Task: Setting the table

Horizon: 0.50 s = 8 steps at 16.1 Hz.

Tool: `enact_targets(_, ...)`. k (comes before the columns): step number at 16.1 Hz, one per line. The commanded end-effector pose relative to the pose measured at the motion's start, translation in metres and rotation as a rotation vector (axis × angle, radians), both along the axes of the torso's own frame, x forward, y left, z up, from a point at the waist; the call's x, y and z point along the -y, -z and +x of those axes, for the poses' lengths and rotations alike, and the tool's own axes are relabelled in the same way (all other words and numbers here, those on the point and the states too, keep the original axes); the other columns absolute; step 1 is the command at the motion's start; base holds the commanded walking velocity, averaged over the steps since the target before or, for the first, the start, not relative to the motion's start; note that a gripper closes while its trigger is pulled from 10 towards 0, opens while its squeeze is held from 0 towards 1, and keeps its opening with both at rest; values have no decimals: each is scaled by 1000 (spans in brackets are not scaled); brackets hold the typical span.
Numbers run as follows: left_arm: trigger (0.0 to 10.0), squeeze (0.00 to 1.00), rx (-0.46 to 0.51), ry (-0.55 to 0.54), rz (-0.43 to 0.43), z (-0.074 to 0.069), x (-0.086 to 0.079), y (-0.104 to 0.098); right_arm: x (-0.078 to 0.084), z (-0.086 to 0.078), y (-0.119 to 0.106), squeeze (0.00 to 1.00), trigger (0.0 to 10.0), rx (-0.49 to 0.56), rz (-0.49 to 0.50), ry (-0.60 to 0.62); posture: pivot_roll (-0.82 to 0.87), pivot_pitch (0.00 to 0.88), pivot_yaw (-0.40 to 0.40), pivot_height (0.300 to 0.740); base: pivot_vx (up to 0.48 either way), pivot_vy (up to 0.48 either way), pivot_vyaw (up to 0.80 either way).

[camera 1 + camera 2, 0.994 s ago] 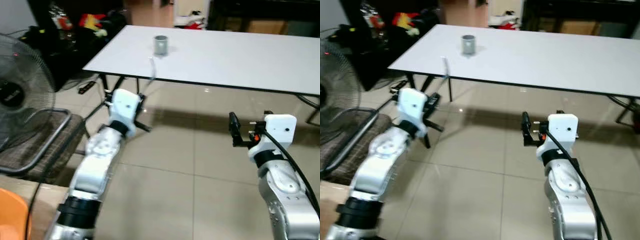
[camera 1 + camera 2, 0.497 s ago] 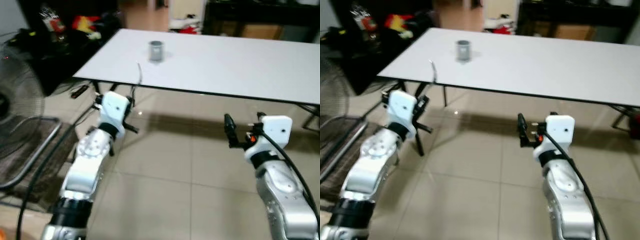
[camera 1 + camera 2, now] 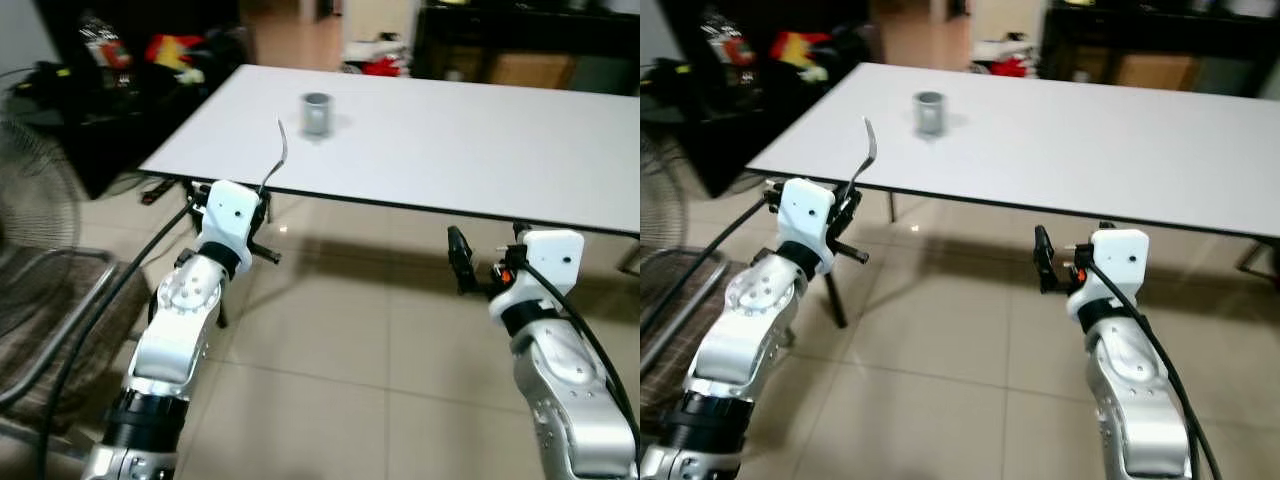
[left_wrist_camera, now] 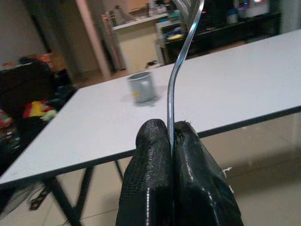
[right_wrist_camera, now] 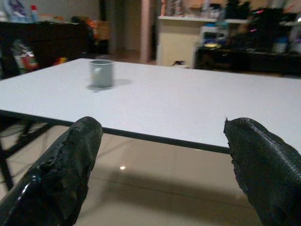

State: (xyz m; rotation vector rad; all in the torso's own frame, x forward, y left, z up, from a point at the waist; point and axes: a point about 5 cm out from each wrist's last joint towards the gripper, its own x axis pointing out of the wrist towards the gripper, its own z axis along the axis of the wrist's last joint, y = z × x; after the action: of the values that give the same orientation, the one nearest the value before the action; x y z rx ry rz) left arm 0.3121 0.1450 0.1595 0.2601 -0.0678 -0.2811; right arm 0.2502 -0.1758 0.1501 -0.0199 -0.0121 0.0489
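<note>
**Fork in my left grip, white table just ahead**

My left gripper [image 4: 171,141] has its two black fingers pressed together on the thin silver metal fork [image 4: 181,61], pinching the lower end of its handle. The fork stands up out of my fingertips, its slim stem bending slightly partway up and widening toward the head, which is cut off in the left wrist view. From my head camera the fork [image 3: 864,150] rises over the near left edge of the long white rectangular table [image 3: 1120,130], its tip curving over the tabletop.

My right gripper [image 5: 160,160] has its fingers spread wide apart with nothing between them; it is held in front of the table's near edge, higher than the tabletop, over the beige tiled floor [image 3: 340,370].

Farther on, a small grey metal mug [image 3: 317,113] stands upright on the table's left part, well apart from the fork and beyond it. Off my left side sit a round black wire fan [image 3: 35,190] and a grey chair seat with a metal frame [image 3: 50,330].

Compared with a second ago, the table edge sits closer to me and lower in my view, since my camera has moved forward. The fork is still at about the same height. My right gripper keeps the same open spread.
</note>
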Motion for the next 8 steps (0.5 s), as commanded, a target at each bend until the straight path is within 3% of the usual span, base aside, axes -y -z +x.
enact_targets(1,10000,0,-5,2,4,2,0,1,1,0,-5,0,10000,23,1,-8,-82,0,4,740,390,0,0)
enact_targets(3,10000,0,-4,7,3,2,3,1,2,0,-4,0,10000,11,5,-5,-85,0,4,740,388,0,0)
enact_targets(5,10000,0,1,10,1,3,5,0,2,0,-4,0,10000,12,11,-6,-87,0,5,740,388,0,-800)
enact_targets(8,10000,0,2,10,3,2,5,1,2,-1,-5,0,10000,13,7,-16,-87,0,1,740,389,0,0)
